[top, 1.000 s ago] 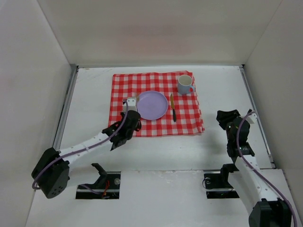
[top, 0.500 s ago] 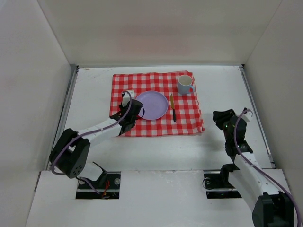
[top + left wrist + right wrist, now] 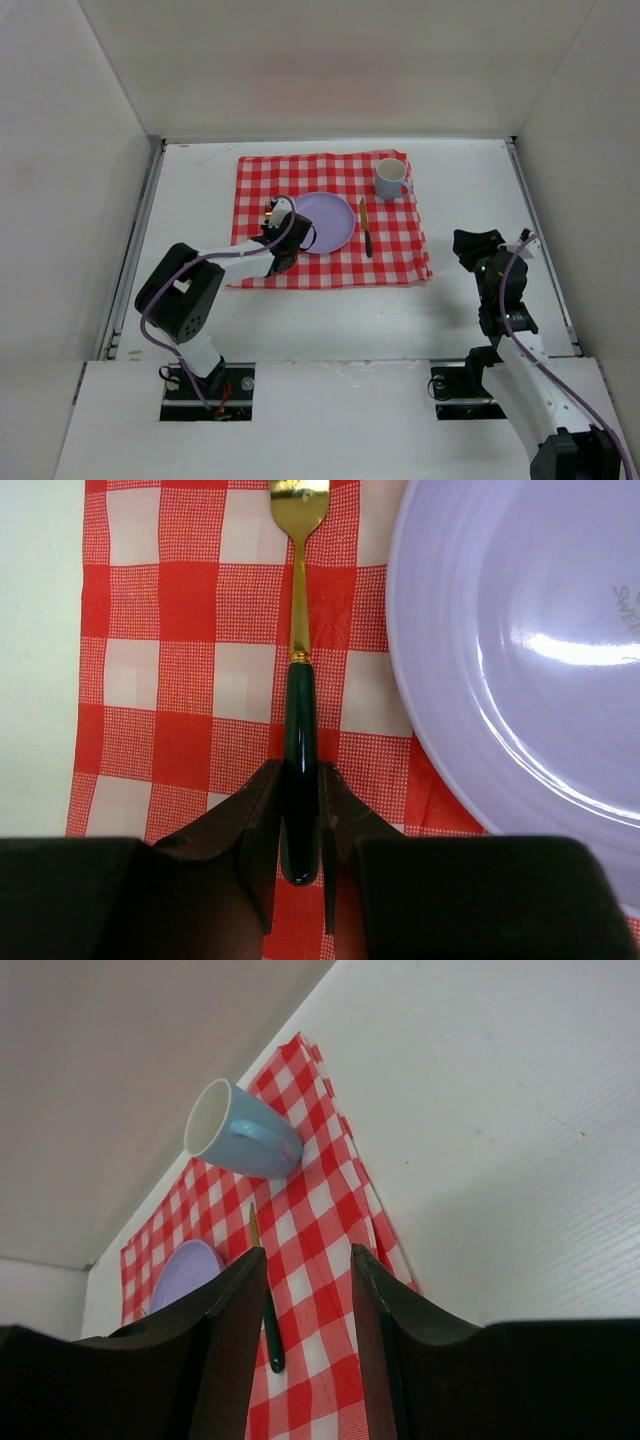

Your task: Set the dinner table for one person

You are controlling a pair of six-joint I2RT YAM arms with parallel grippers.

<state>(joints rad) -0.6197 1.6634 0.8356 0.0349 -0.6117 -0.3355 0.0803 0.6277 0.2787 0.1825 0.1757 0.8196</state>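
Observation:
My left gripper [image 3: 299, 810] is shut on the dark green handle of a gold fork [image 3: 298, 630]. The fork points away from me, just left of the lilac plate [image 3: 520, 650], low over the red-and-white checked cloth [image 3: 180, 600]. In the top view this gripper [image 3: 280, 240] is at the plate's [image 3: 325, 222] left rim. A gold knife with a green handle [image 3: 366, 228] lies right of the plate. A light blue mug [image 3: 391, 178] stands at the cloth's far right corner. My right gripper [image 3: 470, 243] is open and empty over the white dinner table [image 3: 470, 180], right of the cloth.
The right wrist view shows the mug [image 3: 240, 1135], the knife [image 3: 268, 1325] and the cloth's right edge [image 3: 385, 1240] beyond its gripper [image 3: 308, 1260]. Metal rails [image 3: 145, 220] run along the table's sides. White walls enclose it on three sides.
My left gripper has shifted only slightly at the plate's left side, with the fork in it. The right arm has shifted only slightly.

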